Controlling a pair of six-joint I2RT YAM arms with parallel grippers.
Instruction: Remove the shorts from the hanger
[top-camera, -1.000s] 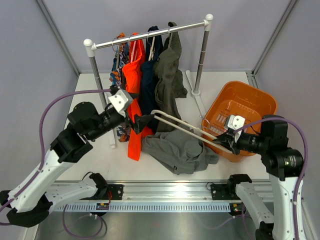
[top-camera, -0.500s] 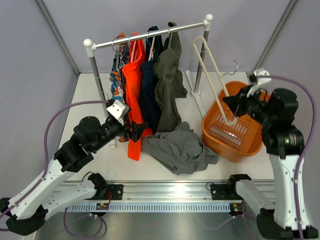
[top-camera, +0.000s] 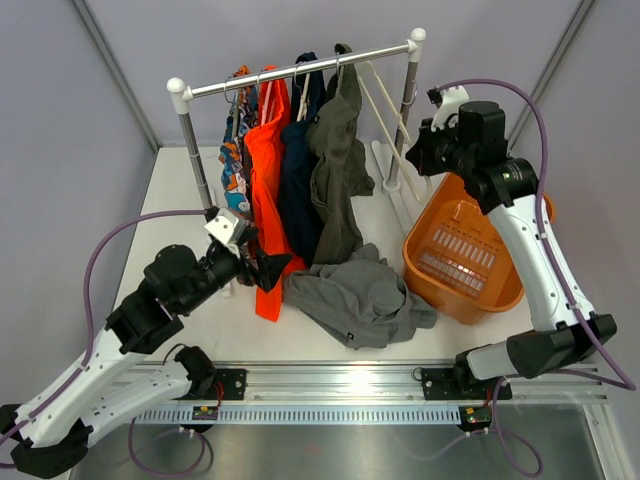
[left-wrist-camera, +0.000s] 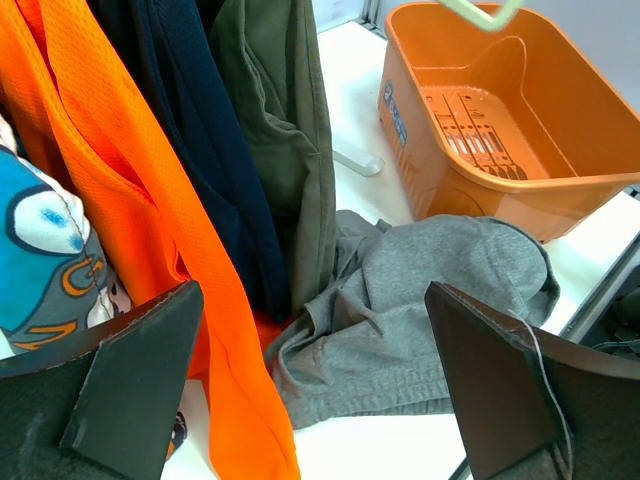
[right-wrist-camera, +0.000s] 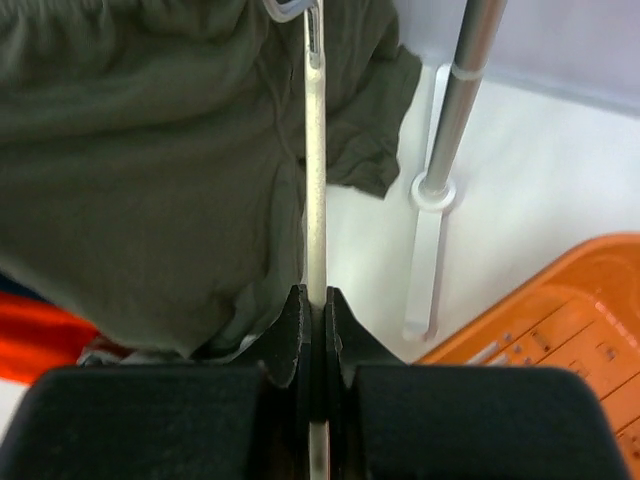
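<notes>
Scene: two robot arms at the 6 o'clock edge of a white surface; a clothes rail stands towards 12 o'clock
Left claw: wide open and holding nothing; it sits well above the surface at about 8 o'clock, aimed at the hanging clothes, with the hem of the orange pair just in front of it
Right claw: raised at about 2 o'clock; its jaws are closed tight on a thin bar of a cream hanger
Cream hanger: bare of clothes; it slants up from the claw to the rail, just beside the olive shorts on their 3 o'clock side; whether its hook sits on the rail cannot be told
Olive shorts: hanging from the rail, last garment at its 3 o'clock end, next to the navy pair
Grey shorts: off the rail; crumpled on the surface near the centre, below the hanging clothes
Basket: orange, at 3 o'clock of the grey shorts, close beside them
Patterned garment: at the rail's 9 o'clock end
</notes>
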